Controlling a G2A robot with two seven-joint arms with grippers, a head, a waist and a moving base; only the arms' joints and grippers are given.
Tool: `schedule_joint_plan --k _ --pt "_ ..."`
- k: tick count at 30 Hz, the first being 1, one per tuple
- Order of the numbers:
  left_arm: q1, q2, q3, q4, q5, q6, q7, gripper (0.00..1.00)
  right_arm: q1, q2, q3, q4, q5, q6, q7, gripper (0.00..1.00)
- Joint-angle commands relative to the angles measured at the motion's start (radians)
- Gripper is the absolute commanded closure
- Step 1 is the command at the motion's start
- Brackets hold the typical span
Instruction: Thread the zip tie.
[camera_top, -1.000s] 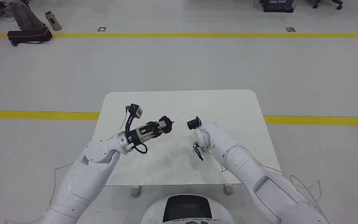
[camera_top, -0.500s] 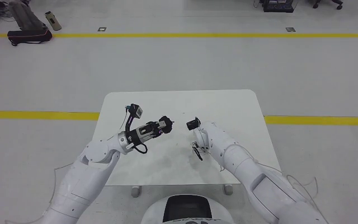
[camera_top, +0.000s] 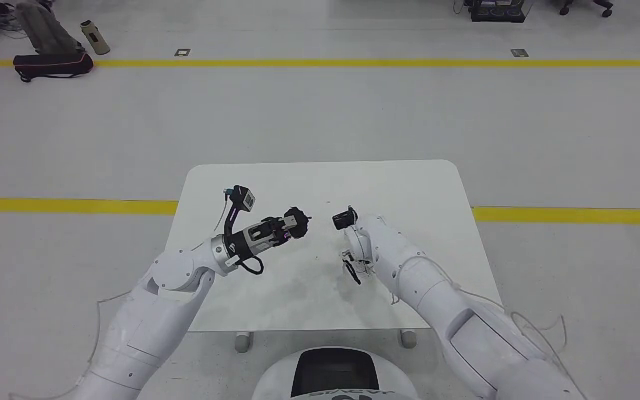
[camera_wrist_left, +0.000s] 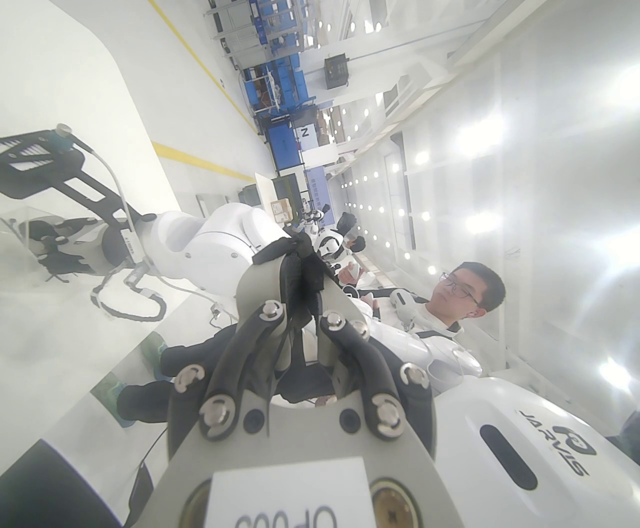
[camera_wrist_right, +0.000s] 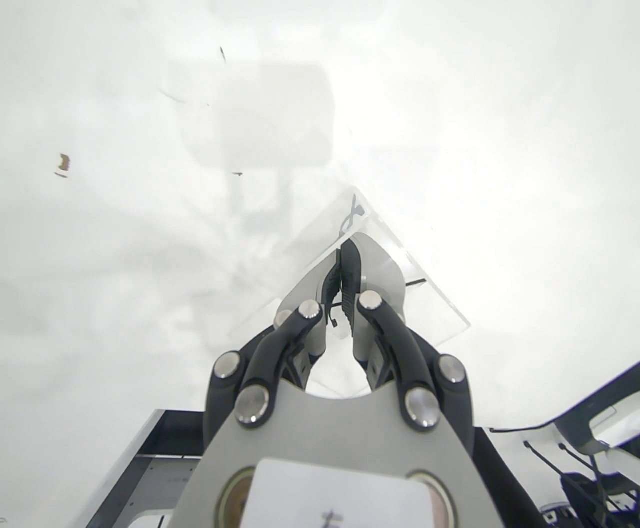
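Note:
Above the middle of the white table (camera_top: 420, 190) my two grippers face each other, a small gap apart. My left gripper (camera_top: 298, 221) (camera_wrist_left: 298, 255) is shut, and a thin black strip, the zip tie (camera_wrist_left: 286, 345), runs down between its fingers. My right gripper (camera_top: 344, 218) (camera_wrist_right: 341, 260) is shut on a clear plastic piece (camera_wrist_right: 425, 305); a small black squiggle (camera_wrist_right: 351, 214) shows at that piece's far tip. From the left wrist view the right gripper (camera_wrist_left: 52, 250) appears farther off, with the clear piece (camera_wrist_left: 20, 220) around it.
The table's front edge (camera_top: 300, 328) lies close below both forearms. A black cable loop (camera_top: 351, 269) hangs under the right wrist. A few small specks (camera_wrist_right: 62, 163) lie on the tabletop. Bare tabletop extends behind and to both sides of the grippers.
The right arm has edged very slightly to the left. The left arm and its grip look unchanged.

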Motion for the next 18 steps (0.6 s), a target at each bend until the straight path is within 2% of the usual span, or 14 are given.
schedule_joint_plan --k 1,9,15,18 --pt "0.000 0.000 0.000 0.000 0.000 0.000 0.000 1.00 -0.005 0.004 0.008 -0.013 -0.005 0.001 0.004 1.00" --pt "0.000 0.000 0.000 0.000 0.000 0.000 0.000 1.00 -0.036 0.028 0.047 -0.092 -0.035 0.011 0.026 1.00" --pt "0.000 0.000 0.000 0.000 0.000 0.000 0.000 1.00 -0.083 0.063 0.113 -0.210 -0.056 0.006 0.055 1.00" --pt "0.000 0.000 0.000 0.000 0.000 0.000 0.000 1.00 -0.121 0.088 0.164 -0.297 -0.069 -0.005 0.076 1.00"
